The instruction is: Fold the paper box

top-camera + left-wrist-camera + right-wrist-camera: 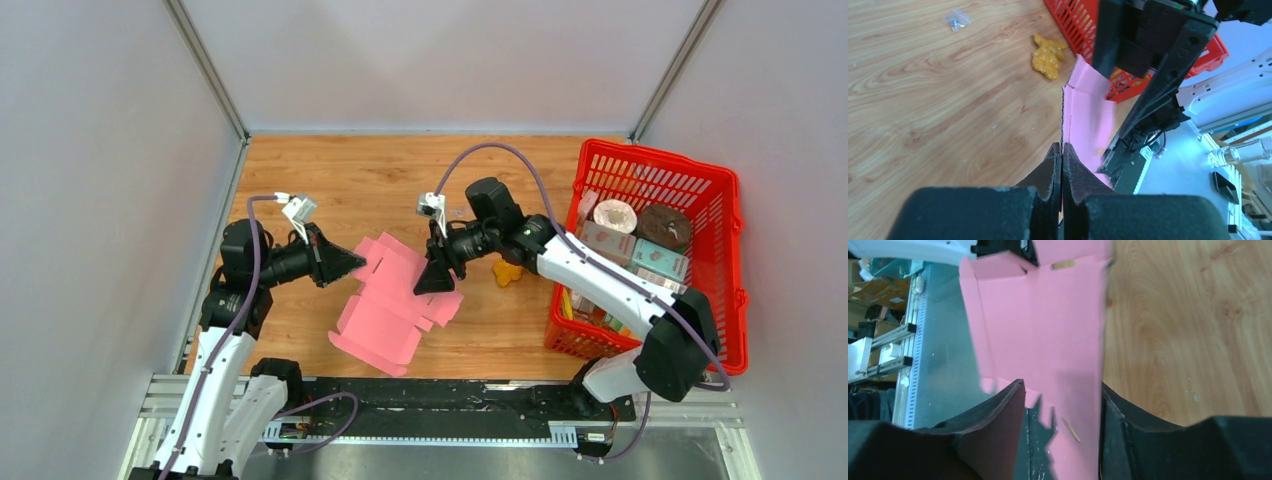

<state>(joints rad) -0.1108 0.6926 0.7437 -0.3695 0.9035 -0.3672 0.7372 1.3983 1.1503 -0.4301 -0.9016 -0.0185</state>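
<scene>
Pinching one edge of the plain pink thin-cardboard paper box (395,305), the left gripper (1062,150) has its two black fingers pressed together, and the wrist view shows the pink sheet running edge-on straight into the seam between them. The box is an unfolded cut-out with notched flaps and creases. It spreads between the two arms over the near middle of the light wooden table (350,180), with its lower end reaching toward the metal rail at the table's near edge. The right gripper (1063,390) sits at the sheet's far right side with its fingers standing apart. Pink card fills the gap between them, one long edge running close along the right-hand finger, but neither pad can be seen clamping it. From the left wrist camera, the sheet curves gently away from the pinch toward the right arm's black gripper body. Just beyond the box lies a small yellow lumpy object (508,272) on the bare wood, and farther out a tiny clear plastic bag (956,20). A large red plastic mesh basket (655,152) stands at the table's right side and holds several printed cartons (620,242).
</scene>
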